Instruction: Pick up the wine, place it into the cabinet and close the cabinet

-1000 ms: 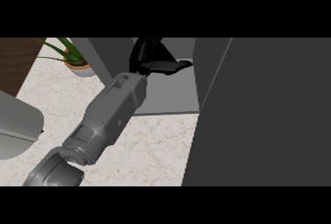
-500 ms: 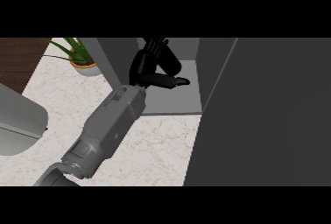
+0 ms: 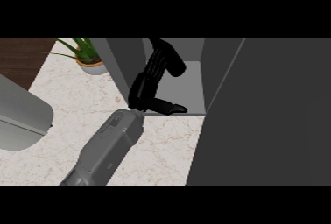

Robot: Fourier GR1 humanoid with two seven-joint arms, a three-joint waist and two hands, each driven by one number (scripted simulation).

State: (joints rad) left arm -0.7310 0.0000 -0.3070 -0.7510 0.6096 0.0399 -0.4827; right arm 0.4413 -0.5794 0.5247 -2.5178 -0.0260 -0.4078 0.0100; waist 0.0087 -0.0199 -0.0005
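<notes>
- Where the view's right side goes dark, the cabinet door (image 3: pixel 271 113) fills it, a tall grey panel swung open and running from the top of the scene to the bottom.
- The marbled counter (image 3: pixel 161 148) spreads pale and veined across the lower left and middle.
- The cabinet (image 3: pixel 187 89) stands open at top centre, its lighter grey floor and back wall showing between a dark left wall and the door.
- A large rounded grey object (image 3: pixel 19 118) sits at the left edge of the counter; I cannot tell what it is.
- My grey forearm (image 3: pixel 107 151) rises from the lower edge on a slant toward the cabinet.
- My left hand (image 3: pixel 152 83) is inside the cabinet opening, fingers pointing up at the dark wine bottle, thumb sticking out to the right near the cabinet floor's front edge. It holds nothing.
- A potted plant (image 3: pixel 87 57) stands at the counter's far left corner, just beside the cabinet.
- The wine is the dark bottle standing inside the cabinet, at my fingertips.
</notes>
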